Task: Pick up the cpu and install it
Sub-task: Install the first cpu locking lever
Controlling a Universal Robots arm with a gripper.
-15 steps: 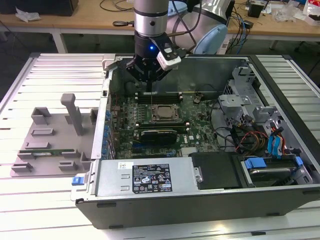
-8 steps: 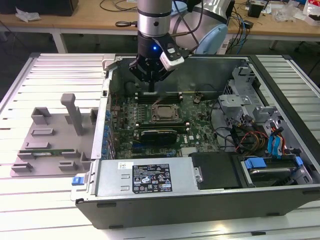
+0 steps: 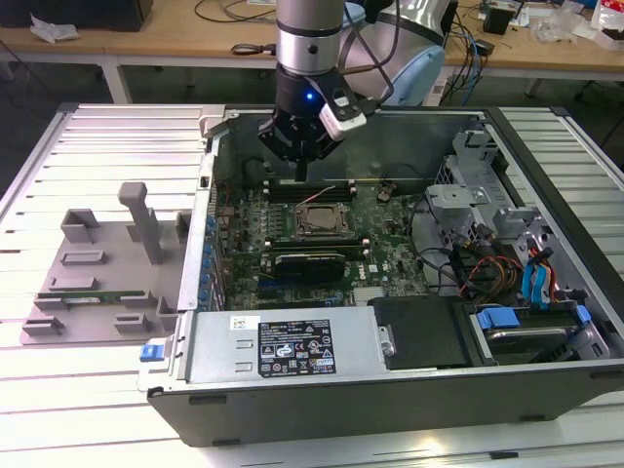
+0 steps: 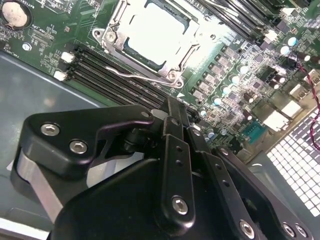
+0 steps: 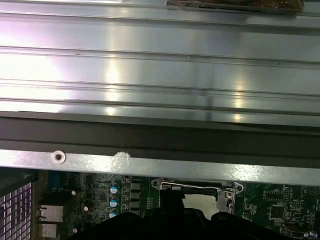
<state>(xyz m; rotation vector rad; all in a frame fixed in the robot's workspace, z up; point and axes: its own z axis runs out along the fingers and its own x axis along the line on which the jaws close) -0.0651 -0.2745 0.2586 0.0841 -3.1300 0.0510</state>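
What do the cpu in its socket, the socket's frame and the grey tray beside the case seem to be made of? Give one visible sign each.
The cpu: metal top, seemingly, pale and glaring under the light. Socket frame: bright bare metal, shiny with screw heads at its corners. Grey tray: probably plastic, matte, uniformly grey with moulded blocks and a post.

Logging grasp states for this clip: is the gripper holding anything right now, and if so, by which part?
Nothing is held. The gripper is shut and empty above the motherboard; the cpu sits in its socket.
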